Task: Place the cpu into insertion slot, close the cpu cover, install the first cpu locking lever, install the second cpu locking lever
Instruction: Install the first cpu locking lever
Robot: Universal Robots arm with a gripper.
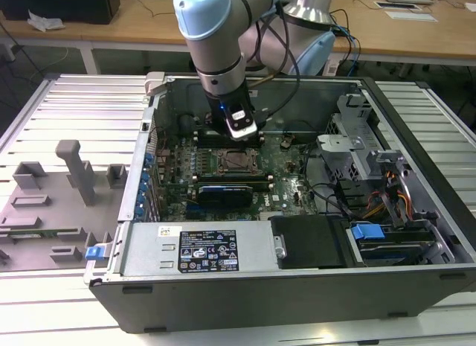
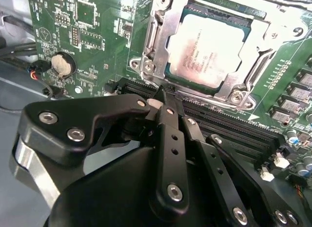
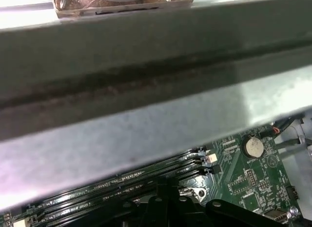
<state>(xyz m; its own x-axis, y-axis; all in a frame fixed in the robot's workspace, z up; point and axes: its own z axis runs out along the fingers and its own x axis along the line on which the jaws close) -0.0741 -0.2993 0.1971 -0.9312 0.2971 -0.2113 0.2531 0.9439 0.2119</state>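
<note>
Hovering over the green motherboard (image 2: 87, 36) just beside the socket, the black gripper (image 2: 161, 97) has its fingers pressed together, grasping nothing. The cpu (image 2: 207, 44) lies seated in the insertion slot (image 1: 222, 164), with the cpu cover (image 2: 157, 41) down around it. Whether the locking levers are latched cannot be told. The open computer case (image 1: 223, 286) lies on a ribbed metal table (image 1: 67, 108), with wooden desks (image 1: 134, 26) behind.

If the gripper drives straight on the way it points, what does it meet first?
Most likely the black memory slots: the gripper, shut, aims at their edge, just short of the cpu cover. Depth is unclear, so it might catch that frame instead.
</note>
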